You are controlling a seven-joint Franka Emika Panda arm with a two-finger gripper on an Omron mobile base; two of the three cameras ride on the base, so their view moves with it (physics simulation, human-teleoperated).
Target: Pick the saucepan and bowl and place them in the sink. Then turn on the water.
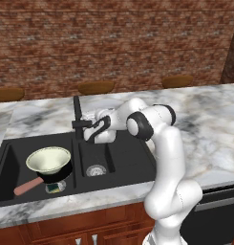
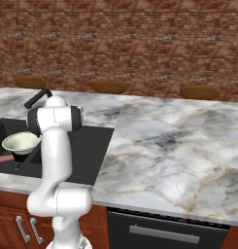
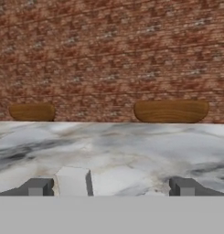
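Observation:
The black double-basin sink (image 1: pixel 130 165) is set into the marble counter. In its left basin lies the black saucepan (image 1: pixel 61 173), its salmon-pink handle (image 1: pixel 26 187) pointing to the front left. The cream bowl (image 1: pixel 48 159) with a greenish inside rests on top of the pan; the right base view shows the bowl (image 2: pixel 21 142) in the sink (image 2: pixel 89 146) too. My gripper (image 1: pixel 88 133) is right beside the slim black faucet (image 1: pixel 78 116), above the back of the right basin. In the hand view its fingertips (image 3: pixel 38 187) stand wide apart, so my gripper (image 3: pixel 111 187) is open and holds nothing. No blue stream of water is in view.
A round steel drain (image 1: pixel 95 170) sits in the right basin. Wooden stools (image 1: pixel 95 87) stand behind the counter in front of the brick wall. Marble counter (image 2: pixel 178 146) stretches wide to the right of the sink. A dark appliance front (image 2: pixel 164 228) sits below it.

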